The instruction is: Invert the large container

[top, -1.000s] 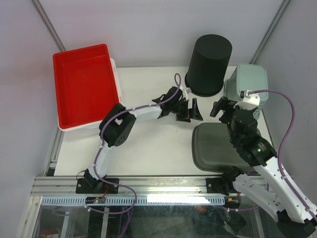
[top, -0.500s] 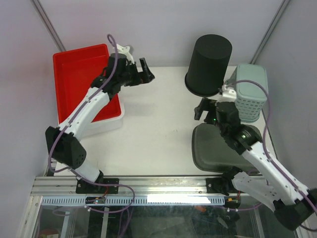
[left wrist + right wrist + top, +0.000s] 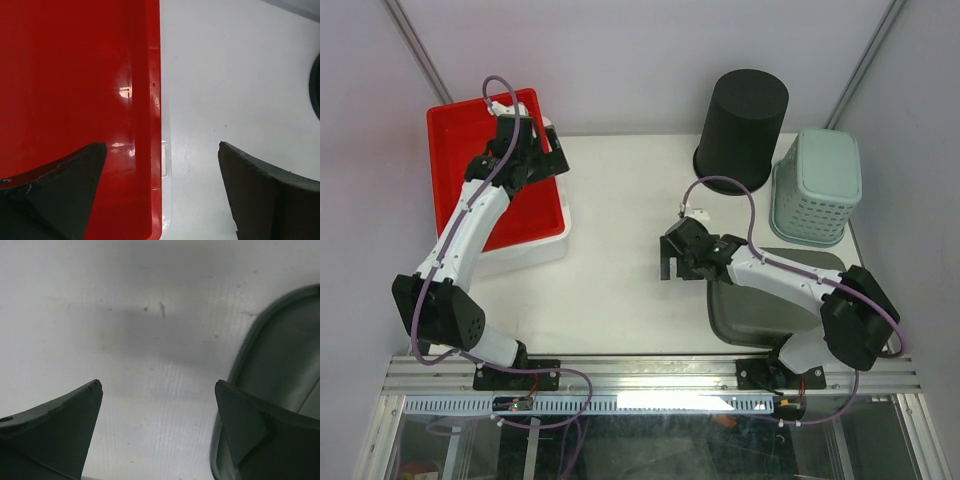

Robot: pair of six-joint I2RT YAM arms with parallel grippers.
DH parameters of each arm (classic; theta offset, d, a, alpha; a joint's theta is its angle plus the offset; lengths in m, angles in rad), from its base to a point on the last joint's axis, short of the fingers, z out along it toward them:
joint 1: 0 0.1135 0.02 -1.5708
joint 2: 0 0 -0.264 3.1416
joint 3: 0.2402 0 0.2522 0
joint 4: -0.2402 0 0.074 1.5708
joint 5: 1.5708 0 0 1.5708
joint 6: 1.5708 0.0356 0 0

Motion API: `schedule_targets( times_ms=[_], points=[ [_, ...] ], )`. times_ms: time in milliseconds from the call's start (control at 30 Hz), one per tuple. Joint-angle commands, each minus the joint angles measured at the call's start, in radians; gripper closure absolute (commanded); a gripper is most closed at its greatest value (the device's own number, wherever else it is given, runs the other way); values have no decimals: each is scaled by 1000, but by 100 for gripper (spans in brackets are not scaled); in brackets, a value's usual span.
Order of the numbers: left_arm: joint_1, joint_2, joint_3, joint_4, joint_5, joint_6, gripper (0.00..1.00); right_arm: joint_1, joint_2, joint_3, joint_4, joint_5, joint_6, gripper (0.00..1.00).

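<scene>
The large red container stands open side up at the back left, resting on a white tray. My left gripper is open at the container's right rim. In the left wrist view the left gripper straddles that rim, with one finger over the red inside and the other over the table. My right gripper is open and empty low over the white table, just left of the grey tray. The right wrist view shows the right gripper over bare table with the grey tray's edge beside its right finger.
A black bin stands bottom up at the back middle. A teal basket stands bottom up at the right. The table's edge and a metal rail run along the front.
My left arm has swung from the middle of the table to the red container's right rim. My right arm has moved from beside the teal basket down and left, to beside the grey tray.
</scene>
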Motion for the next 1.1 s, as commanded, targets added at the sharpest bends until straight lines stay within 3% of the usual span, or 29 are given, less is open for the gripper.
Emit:
schedule_targets(
  times_ms=[0,167,333,500,933,1067],
  points=[
    [-12,3,-31,-5,-69,44,1,-75,-59,-48,-59,90,82,1],
    [-12,51,-54,2,-109,53,1,-169,-133,-121,-62,79,78,1],
    [-13,86,-63,20,-116,55,2,-170,-163,-84,-45,47,48,1],
    [-14,113,-59,37,-134,78,11,-141,-216,-62,35,3,25,1],
    [-13,119,-55,66,-94,94,62,-137,-233,-59,70,14,19,1],
    [-13,114,-17,55,-71,108,89,-137,-236,-57,72,14,24,1]
  ],
)
